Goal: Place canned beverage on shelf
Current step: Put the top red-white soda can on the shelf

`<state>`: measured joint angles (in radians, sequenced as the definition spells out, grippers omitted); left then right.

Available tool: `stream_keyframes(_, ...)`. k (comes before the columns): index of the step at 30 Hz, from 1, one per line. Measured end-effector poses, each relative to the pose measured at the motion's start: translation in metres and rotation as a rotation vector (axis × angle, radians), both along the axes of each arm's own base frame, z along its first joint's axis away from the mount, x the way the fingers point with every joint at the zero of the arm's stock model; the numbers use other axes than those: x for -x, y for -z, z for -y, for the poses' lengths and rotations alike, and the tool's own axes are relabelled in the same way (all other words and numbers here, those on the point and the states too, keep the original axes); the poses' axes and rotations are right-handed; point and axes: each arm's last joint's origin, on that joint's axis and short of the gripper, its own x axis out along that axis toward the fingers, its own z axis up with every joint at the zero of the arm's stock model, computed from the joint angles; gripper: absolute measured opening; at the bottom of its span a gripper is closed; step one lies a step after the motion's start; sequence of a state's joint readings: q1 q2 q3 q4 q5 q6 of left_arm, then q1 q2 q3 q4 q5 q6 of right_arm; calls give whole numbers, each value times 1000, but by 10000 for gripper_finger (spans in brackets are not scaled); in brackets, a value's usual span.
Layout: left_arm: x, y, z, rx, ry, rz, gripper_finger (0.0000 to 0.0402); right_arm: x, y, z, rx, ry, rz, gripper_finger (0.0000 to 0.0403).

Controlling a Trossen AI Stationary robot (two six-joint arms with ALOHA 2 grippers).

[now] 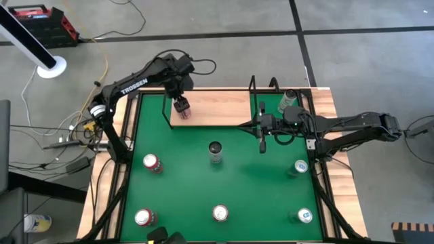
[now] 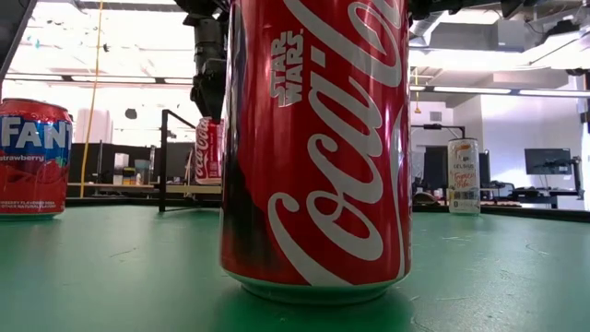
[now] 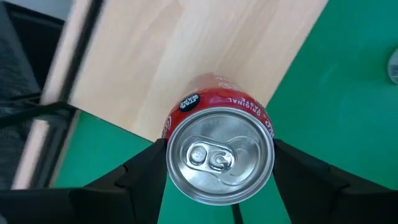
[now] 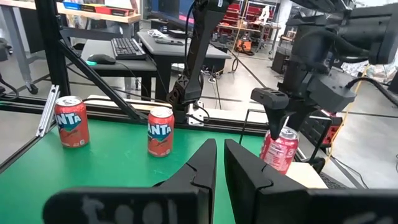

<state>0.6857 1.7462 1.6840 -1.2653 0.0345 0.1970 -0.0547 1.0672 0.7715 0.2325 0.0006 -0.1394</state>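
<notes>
My left gripper (image 1: 181, 103) is opening around a red Coca-Cola can (image 3: 221, 155) over the left end of the shelf (image 1: 217, 108), a light-wood board with black frame rails at the table's far side. The low view shows the can (image 2: 207, 149) under the gripper, beside a black rail (image 2: 164, 157). Its base is at board height; whether it rests there I cannot tell. My right gripper (image 1: 262, 139) is shut and empty, just in front of the shelf's right part; it also shows in the right wrist view (image 4: 220, 162). My left gripper has the can between its two fingers (image 3: 143, 171), one on each opposite side of the wall just below the top rim (image 3: 169, 146). The fingers come from above, pointing down. The can stands nearly upright under them (image 4: 280, 148), over the board's near left edge.
A pale can (image 1: 288, 100) stands to the right of the shelf. On the green felt stand a dark can (image 1: 215, 150), red cans (image 1: 152, 163) (image 1: 143, 217) (image 1: 220, 213) and blue-white cans (image 1: 300, 167) (image 1: 304, 215). One Coca-Cola can (image 2: 313, 148) fills the low view.
</notes>
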Motion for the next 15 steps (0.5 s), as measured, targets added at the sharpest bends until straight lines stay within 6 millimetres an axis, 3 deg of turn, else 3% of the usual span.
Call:
stream_keyframes(7, -5, 4, -1, 22, 13, 20, 279, 0, 0, 0, 0, 0, -1, 58)
stream_keyframes(15, -6, 4, -2, -9, 14, 12, 287, 0, 0, 0, 0, 0, -1, 58)
